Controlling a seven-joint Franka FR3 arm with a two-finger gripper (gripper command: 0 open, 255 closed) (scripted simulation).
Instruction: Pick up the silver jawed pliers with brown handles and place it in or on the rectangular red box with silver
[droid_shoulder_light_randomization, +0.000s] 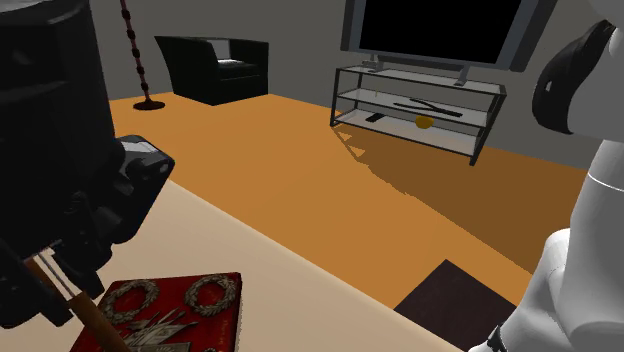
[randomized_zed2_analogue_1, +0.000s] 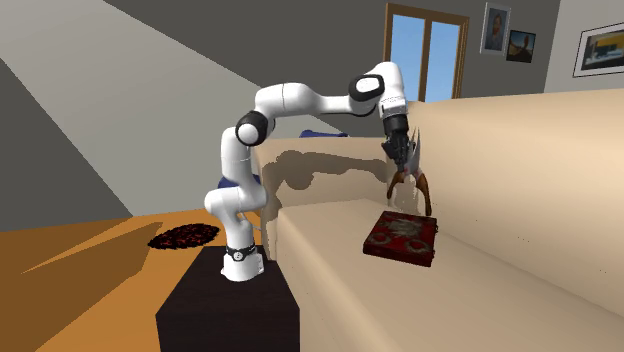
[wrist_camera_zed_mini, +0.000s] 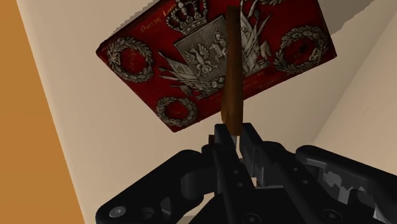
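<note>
The pliers hang in the air above the box, with my gripper (wrist_camera_zed_mini: 236, 137) shut on them. One brown handle (wrist_camera_zed_mini: 232, 76) points away from the fingers, straight over the silver crest on the red rectangular box (wrist_camera_zed_mini: 210, 57). In the second exterior view the pliers (randomized_zed2_analogue_1: 412, 178) dangle from the gripper (randomized_zed2_analogue_1: 400, 150), their brown handles spread downward a short way above the box (randomized_zed2_analogue_1: 403, 240). The shoulder view has the black gripper (droid_shoulder_light_randomization: 70, 265) at the left, a brown handle (droid_shoulder_light_randomization: 95, 315) slanting down over the box (droid_shoulder_light_randomization: 175, 315). The box lies flat on the beige surface (droid_shoulder_light_randomization: 300, 290).
A tall beige sofa backrest stands behind the box. On the orange floor beyond the surface are a black armchair (droid_shoulder_light_randomization: 215, 68), a glass TV stand (droid_shoulder_light_randomization: 415, 110) and a dark mat (droid_shoulder_light_randomization: 455, 300). The arm's dark stand (randomized_zed2_analogue_1: 225, 310) sits beside the surface.
</note>
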